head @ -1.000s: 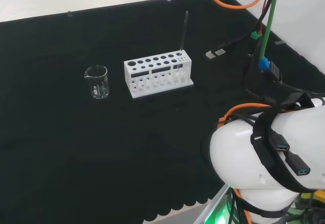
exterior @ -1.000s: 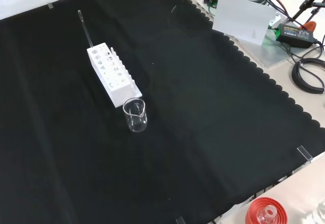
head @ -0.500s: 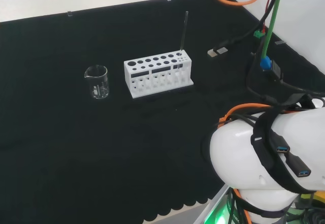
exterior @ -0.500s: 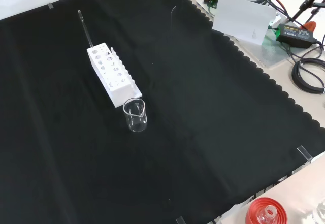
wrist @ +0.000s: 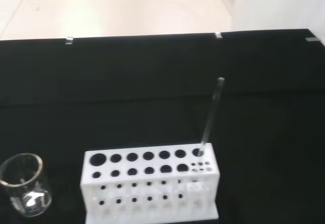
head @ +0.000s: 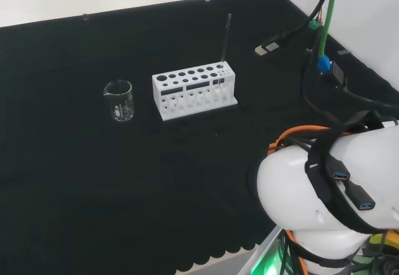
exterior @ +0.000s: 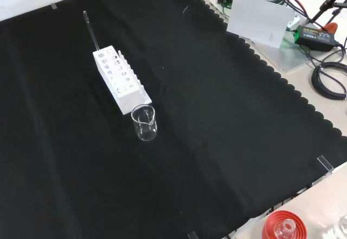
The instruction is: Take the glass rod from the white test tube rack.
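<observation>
- In the head view, your glass rod (head: 225,38) stands in the right end hole of the white test tube rack (head: 194,92), leaning a little because the hole props it; a beaker (head: 118,100) sits left. The orange-cabled part at the top has risen since.
- In the front view, rod (exterior: 90,30) at the rack's (exterior: 121,79) far end, unmoved.
- In the wrist view, rod (wrist: 211,116) untouched; you cannot tell the hand's state.

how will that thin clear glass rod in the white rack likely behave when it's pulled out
The thin clear glass rod stands straight and leans slightly in an end hole of the white test tube rack, so it is probably stiff and should slide out along its lean. Being so slender, it is likely light but fragile. Smooth and round, it could slip in a grip or roll if laid down.
</observation>
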`<action>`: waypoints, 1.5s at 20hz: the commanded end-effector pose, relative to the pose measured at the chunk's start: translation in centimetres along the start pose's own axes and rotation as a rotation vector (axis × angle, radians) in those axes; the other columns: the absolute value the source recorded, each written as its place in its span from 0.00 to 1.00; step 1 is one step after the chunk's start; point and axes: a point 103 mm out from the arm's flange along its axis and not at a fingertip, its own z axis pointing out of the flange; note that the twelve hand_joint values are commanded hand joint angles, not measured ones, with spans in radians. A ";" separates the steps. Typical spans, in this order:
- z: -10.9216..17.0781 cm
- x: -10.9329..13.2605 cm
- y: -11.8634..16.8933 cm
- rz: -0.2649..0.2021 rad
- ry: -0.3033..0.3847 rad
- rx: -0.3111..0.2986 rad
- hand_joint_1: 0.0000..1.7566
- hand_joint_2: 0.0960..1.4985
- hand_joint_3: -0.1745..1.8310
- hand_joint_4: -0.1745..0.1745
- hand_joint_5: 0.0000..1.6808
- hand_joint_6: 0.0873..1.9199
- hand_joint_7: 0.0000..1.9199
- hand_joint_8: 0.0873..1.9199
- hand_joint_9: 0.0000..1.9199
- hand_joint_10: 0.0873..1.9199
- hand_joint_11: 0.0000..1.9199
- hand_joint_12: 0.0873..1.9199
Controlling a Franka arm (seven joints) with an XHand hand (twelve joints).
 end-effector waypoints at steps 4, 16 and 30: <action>-0.1 -3.4 1.4 0.063 -0.003 -0.004 0.27 0.62 0.23 0.51 0.02 0.00 0.03 0.00 0.00 0.08 0.00 0.13; -0.1 -7.2 3.4 0.136 0.000 -0.013 0.28 0.63 0.23 0.42 0.09 0.00 0.03 0.14 0.00 0.22 0.00 0.28; 1.5 -7.7 9.4 0.136 0.032 0.013 0.28 0.62 0.24 0.39 0.13 0.00 0.02 0.29 0.00 0.35 0.00 0.47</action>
